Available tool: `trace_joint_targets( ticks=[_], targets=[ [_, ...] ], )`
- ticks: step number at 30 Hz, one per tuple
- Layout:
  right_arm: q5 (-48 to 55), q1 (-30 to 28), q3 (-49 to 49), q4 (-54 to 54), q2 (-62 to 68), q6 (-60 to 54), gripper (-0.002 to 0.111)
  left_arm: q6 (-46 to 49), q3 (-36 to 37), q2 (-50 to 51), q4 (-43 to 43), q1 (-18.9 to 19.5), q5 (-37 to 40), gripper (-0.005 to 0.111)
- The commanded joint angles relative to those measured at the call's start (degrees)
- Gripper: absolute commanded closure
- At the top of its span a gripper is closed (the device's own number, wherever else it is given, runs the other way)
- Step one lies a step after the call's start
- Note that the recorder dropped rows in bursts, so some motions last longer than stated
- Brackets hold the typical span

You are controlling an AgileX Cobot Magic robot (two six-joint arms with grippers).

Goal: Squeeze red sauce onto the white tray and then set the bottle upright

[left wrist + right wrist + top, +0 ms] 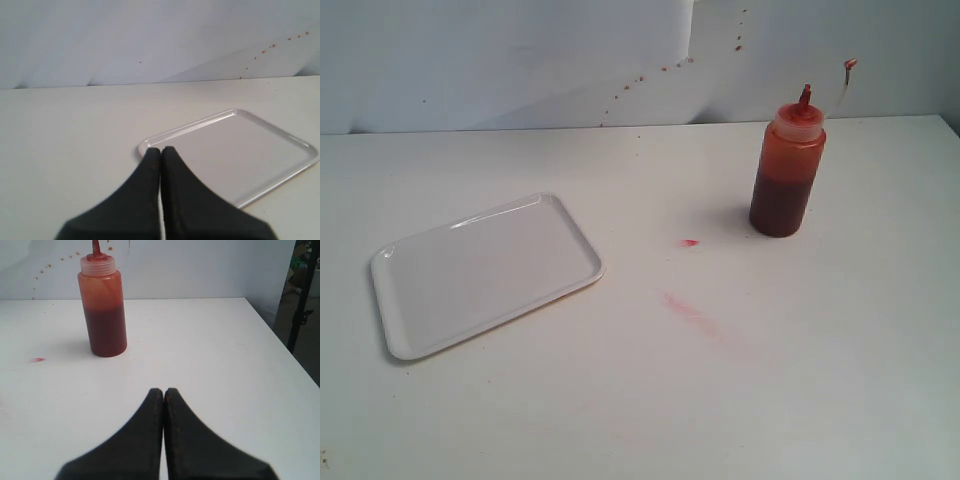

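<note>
The bottle (pixel 787 170) stands upright on the right of the white table, dark red sauce (pixel 780 205) filling its lower half, its small cap hanging off a tether beside the nozzle. The white tray (pixel 485 272) lies flat on the left, nothing on it. Neither arm shows in the exterior view. My left gripper (pixel 161 150) is shut and holds nothing, its tips short of the tray (pixel 240 150). My right gripper (pixel 163 391) is shut and holds nothing, well short of the bottle (pixel 102 305).
A small red spot (pixel 690 242) and a faint pink smear (pixel 692 312) mark the table between tray and bottle. Red specks dot the back wall (pixel 650 75). The table's right edge (pixel 285 347) drops off beside a dark stand (pixel 302 300).
</note>
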Motion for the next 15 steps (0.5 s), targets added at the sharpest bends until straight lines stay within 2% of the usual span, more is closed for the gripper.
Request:
trace_joint_targets(
  ticks=[1, 10, 12, 14, 15],
  targets=[
    [-0.18, 0.07, 0.21, -0.73, -0.39, 0.00, 0.108, -0.02, 0.27, -0.19, 0.00, 0.13, -0.50, 0.105],
    [-0.18, 0.07, 0.21, -0.73, -0.39, 0.00, 0.108, -0.53, 0.27, -0.19, 0.24, 0.13, -1.13, 0.105],
    [-0.18, 0.07, 0.21, -0.73, -0.39, 0.00, 0.108, -1.69, 0.27, -0.19, -8.58, -0.01, -10.53, 0.105],
    [-0.18, 0.07, 0.21, -0.73, -0.39, 0.00, 0.108, -6.07, 0.27, -0.19, -21.65, -0.01, -24.69, 0.105],
    [-0.18, 0.07, 0.21, -0.73, -0.39, 0.00, 0.108, -8.63, 0.27, -0.19, -22.97, -0.01, -28.46, 0.105]
  ],
)
